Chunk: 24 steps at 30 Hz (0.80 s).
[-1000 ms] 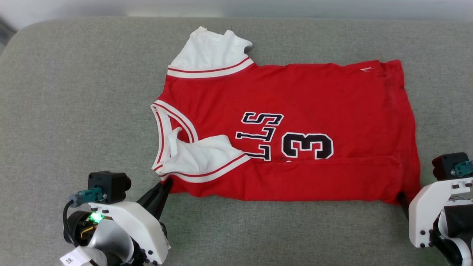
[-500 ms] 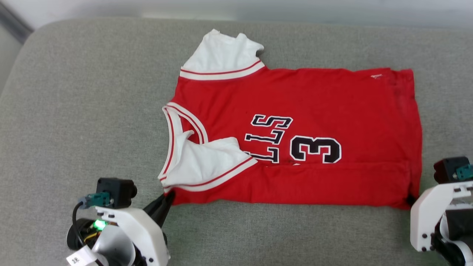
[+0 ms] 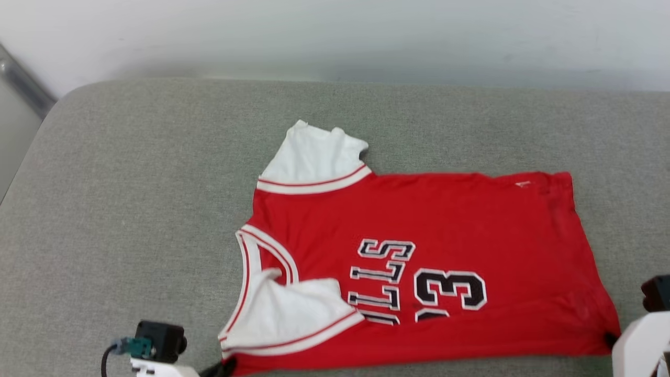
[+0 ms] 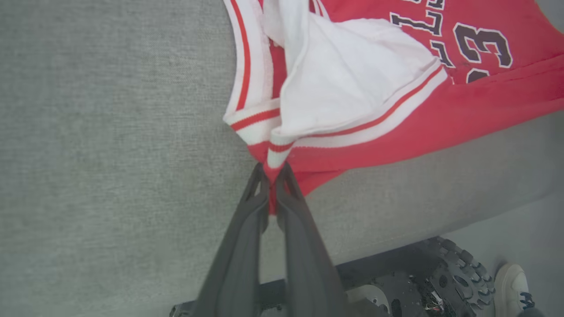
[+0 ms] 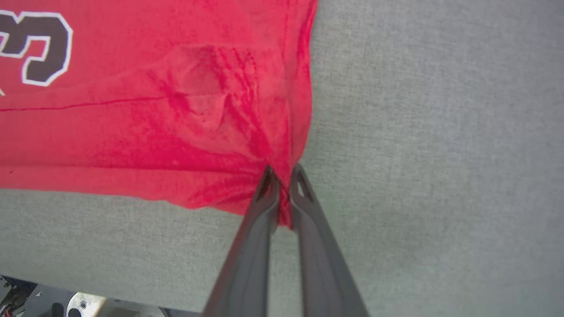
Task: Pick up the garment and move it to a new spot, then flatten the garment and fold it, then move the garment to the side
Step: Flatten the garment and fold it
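My left claw (image 4: 273,174) pinches one corner of the garment (image 3: 419,230), by the neck. My right claw (image 5: 284,176) pinches its bottom corner. It lies low in the frame on the grey bench (image 3: 131,183). Two held corners should lift it evenly.

Some garment (image 3: 471,220) lettering (image 3: 384,250) under sleeve (image 3: 290,314)

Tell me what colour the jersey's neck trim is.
The neck trim is white with red stripes; it shows best in the left wrist view.
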{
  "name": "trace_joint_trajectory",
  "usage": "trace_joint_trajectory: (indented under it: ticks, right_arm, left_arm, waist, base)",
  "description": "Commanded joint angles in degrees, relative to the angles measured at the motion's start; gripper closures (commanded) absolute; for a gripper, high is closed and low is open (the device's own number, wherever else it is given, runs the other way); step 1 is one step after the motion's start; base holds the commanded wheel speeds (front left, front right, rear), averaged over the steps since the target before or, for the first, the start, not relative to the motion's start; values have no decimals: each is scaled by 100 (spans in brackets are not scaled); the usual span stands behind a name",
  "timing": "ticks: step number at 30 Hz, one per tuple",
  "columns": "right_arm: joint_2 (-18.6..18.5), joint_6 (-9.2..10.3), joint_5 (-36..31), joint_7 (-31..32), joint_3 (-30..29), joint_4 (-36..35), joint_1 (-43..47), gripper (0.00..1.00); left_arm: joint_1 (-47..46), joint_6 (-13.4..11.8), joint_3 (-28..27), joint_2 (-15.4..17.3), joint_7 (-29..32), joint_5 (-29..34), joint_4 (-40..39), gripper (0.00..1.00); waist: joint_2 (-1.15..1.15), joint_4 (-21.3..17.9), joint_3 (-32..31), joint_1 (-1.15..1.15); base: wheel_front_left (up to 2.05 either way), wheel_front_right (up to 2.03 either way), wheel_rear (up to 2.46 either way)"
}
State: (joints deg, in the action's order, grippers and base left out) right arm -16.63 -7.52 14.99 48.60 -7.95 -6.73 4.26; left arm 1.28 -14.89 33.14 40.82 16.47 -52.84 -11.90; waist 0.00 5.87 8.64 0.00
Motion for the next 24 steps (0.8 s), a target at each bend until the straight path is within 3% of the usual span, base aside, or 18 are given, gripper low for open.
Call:
trace_joint_trajectory:
  ticks: [1,10,18,19,20,21,24]
  right_arm:
    - [-65,6,26,103,-107,-163,266,100]
    - [140,6,5,218,-323,-210,755,100]
    - [297,5,-4,-10,-213,215,583,100]
    - [279,5,-32,-49,-177,239,554,70]
    - [265,5,-56,-116,-163,253,515,37]
    - [295,5,-62,-145,-204,297,482,0]
    - [273,5,-71,-247,-214,315,414,0]
  left_arm:
    - [212,-38,36,59,27,-68,-51,100]
    - [434,77,280,-140,45,-159,239,100]
    - [272,425,386,-412,-96,-241,871,100]
    - [244,453,394,-424,-117,-229,933,65]
    - [217,473,390,-437,-165,-203,985,0]
    - [203,491,375,-465,-220,-201,1028,0]
    - [124,582,310,-468,-414,-129,1102,0]
  waist:
    - [0,-25,-39,0]
    - [0,-57,-16,0]
    - [0,-81,49,0]
    - [0,-84,44,0]
    - [0,-86,33,0]
    - [0,-89,14,0]
    - [0,-87,-70,0]
  base:
    - [0,0,0]
    - [0,0,0]
    - [0,0,0]
    - [0,0,0]
    - [0,0,0]
    - [0,0,0]
    - [0,0,0]
